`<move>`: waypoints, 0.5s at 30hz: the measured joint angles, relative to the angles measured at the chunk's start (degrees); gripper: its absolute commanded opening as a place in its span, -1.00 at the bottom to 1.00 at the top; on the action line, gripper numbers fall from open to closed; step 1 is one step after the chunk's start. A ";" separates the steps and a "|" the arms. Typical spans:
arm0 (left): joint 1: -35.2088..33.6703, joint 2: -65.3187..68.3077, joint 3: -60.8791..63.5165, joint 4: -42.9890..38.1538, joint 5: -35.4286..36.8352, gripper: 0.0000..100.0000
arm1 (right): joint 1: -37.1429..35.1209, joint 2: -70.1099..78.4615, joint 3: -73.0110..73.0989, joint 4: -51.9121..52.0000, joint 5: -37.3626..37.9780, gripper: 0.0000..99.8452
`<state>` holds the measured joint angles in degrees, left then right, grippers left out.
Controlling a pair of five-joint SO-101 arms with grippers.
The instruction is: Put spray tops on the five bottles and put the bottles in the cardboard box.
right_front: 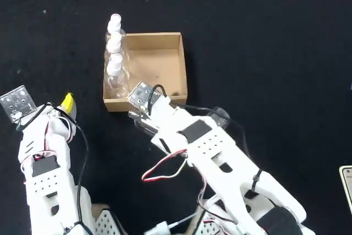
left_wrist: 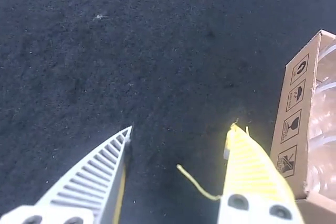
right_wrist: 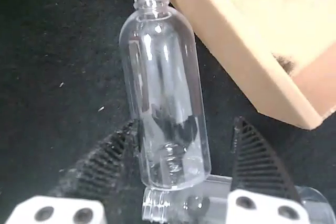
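Right gripper (right_wrist: 186,124): spread wide astride capless bottle (right_wrist: 163,87), laid just beside cardboard box (right_wrist: 247,66); bottle could be squeezed out if clamped off-centre. Left gripper (left_wrist: 181,129): spread wide, empty.

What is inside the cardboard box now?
Three clear bottles with white spray tops stand in a row along one side wall of the cardboard box; its remaining floor is bare. The right arm covers part of the near wall, so that corner is hidden.
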<state>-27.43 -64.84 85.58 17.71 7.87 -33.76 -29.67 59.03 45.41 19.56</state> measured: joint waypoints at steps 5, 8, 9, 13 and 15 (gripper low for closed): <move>0.00 0.00 0.00 0.00 0.00 -0.50 | 0.00 0.00 3.08 -4.48 -0.18 -0.51; 0.00 0.00 0.00 0.00 0.00 -0.50 | -0.09 0.00 4.57 -7.12 -0.18 -0.51; 0.00 0.00 0.00 0.00 0.00 -0.50 | -0.18 0.00 4.75 -7.65 -0.18 -0.51; 0.00 0.00 0.00 0.00 0.00 -0.50 | -0.18 0.00 4.84 -8.00 -0.18 -0.51; 0.00 0.00 0.00 0.00 0.00 -0.50 | -0.35 0.00 4.84 -7.38 0.53 -0.51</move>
<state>-27.43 -64.84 85.58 17.71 7.87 -34.11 -29.67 63.87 38.02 20.09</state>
